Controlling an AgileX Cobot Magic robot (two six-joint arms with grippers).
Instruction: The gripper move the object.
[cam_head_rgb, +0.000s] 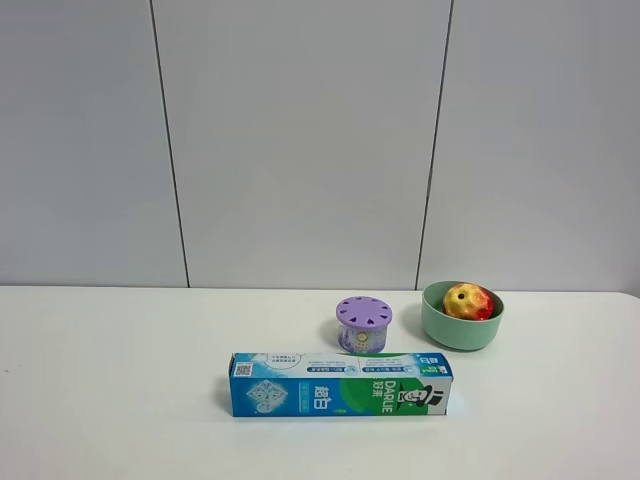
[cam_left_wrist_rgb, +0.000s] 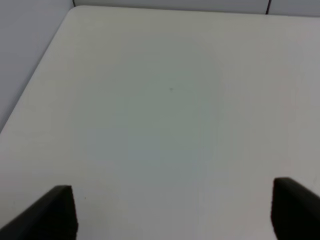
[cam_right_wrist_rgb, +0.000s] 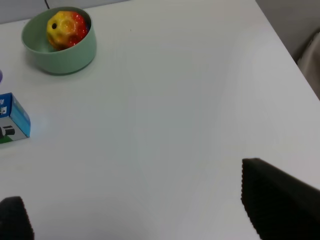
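The small dimpled ball (cam_head_rgb: 469, 300), glossy red and yellow, lies inside the mint-green bowl (cam_head_rgb: 440, 328) at the right of the table. It also shows in the right wrist view (cam_right_wrist_rgb: 66, 29), in the same bowl (cam_right_wrist_rgb: 61, 59). My right gripper (cam_right_wrist_rgb: 145, 215) is open and empty, well away from the bowl, over bare table. My left gripper (cam_left_wrist_rgb: 172, 215) is open and empty over bare white table near a corner. Neither arm shows in the exterior high view.
A purple-lidded round jar (cam_head_rgb: 364, 323) stands just left of the bowl. A long blue-and-green toothpaste box (cam_head_rgb: 340, 384) lies in front of both; its end shows in the right wrist view (cam_right_wrist_rgb: 12, 120). A grey panelled wall runs behind the table.
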